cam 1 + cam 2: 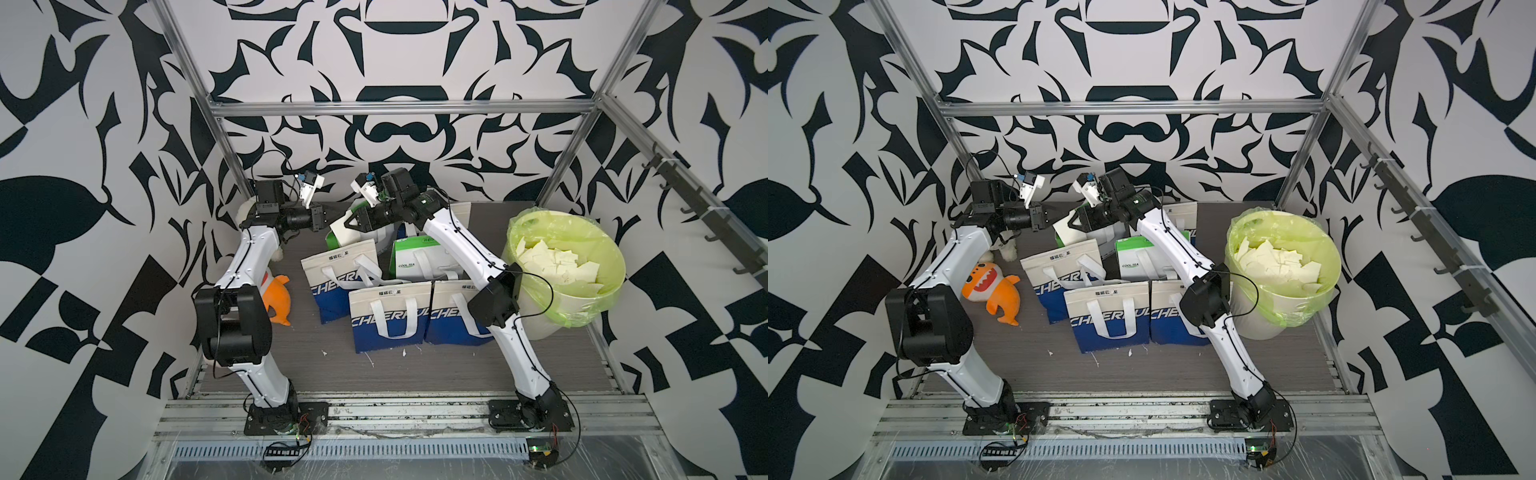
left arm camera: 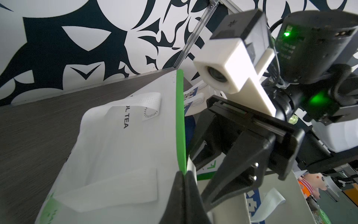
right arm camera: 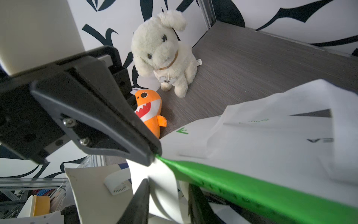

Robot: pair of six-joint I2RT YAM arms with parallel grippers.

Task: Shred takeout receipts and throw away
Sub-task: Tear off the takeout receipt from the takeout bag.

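We see left fingers pinching green-edged bag rim in left wrist view; right wrist view shows right fingers spread around white strip.

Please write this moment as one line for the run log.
left hand: shut on green bag edge | right hand: open around white strip, receipt or handle unclear | bin: holds torn pieces
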